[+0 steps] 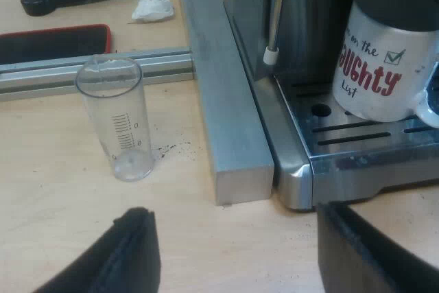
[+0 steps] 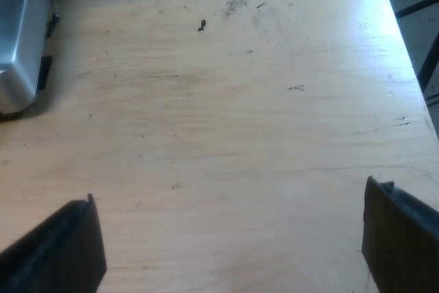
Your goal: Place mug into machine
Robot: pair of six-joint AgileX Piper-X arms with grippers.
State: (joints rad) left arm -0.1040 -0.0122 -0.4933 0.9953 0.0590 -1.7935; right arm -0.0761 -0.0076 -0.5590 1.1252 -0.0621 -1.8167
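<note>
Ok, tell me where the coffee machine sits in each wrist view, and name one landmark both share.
Left wrist view: the coffee machine stands beyond the open left tool, beside the metal bar, mug on its tray.
Right wrist view: a silver corner, likely the machine's, rests beyond the open right tool.
Shared landmark: the wooden table.

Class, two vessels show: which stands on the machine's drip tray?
The white mug with red lettering; the clear measuring glass stands on the table instead.
</note>
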